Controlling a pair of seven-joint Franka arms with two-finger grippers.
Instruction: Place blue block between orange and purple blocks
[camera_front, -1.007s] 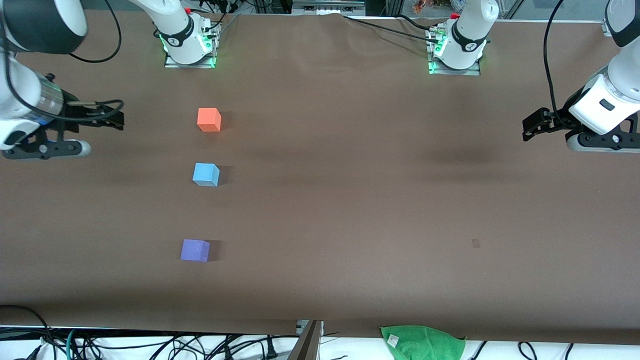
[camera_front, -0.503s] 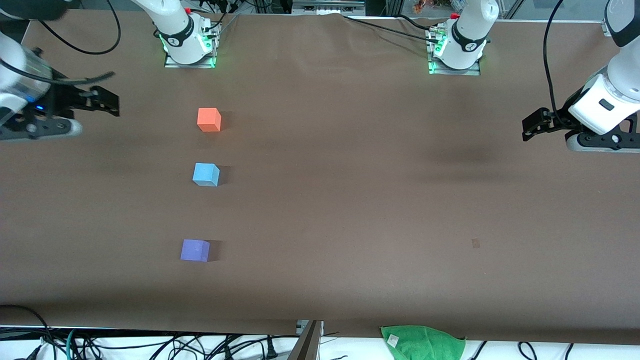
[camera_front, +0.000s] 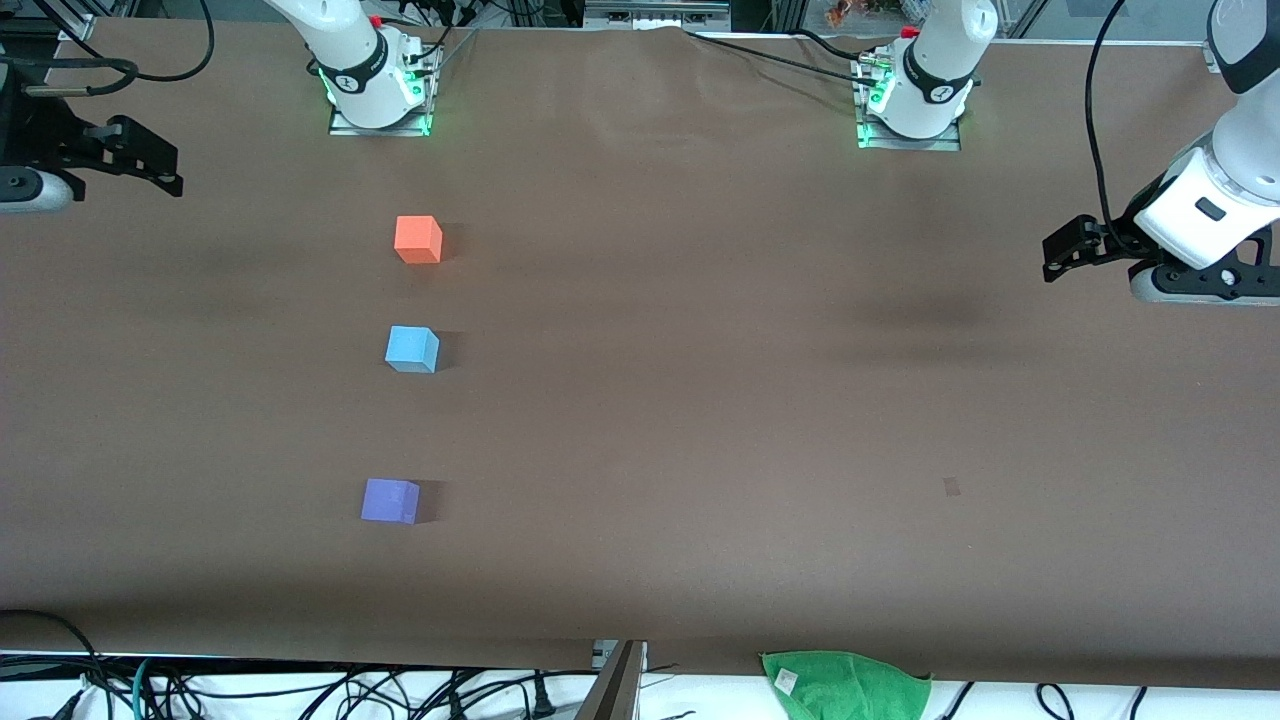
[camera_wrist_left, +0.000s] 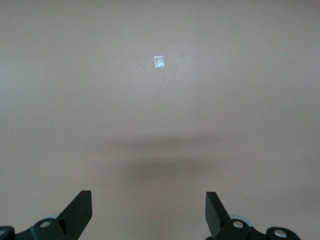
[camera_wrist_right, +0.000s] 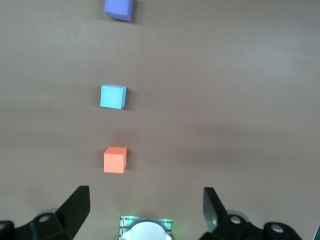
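Over bare table (camera_front: 700, 420) at either end, left gripper (camera_wrist_left: 148, 212) and right gripper (camera_wrist_right: 146, 207), jaws wide apart, seemingly touching nothing

Blue block (camera_front: 412, 349): small sky-blue matte cube, sitting flat on tabletop toward right arm's end, betw. the other two, in rough line w/ them. Orange block (camera_front: 418, 240): same size, lying farther from front cam, apart. Purple block (camera_front: 390, 501): violet, lying nearer front cam, wider gap.
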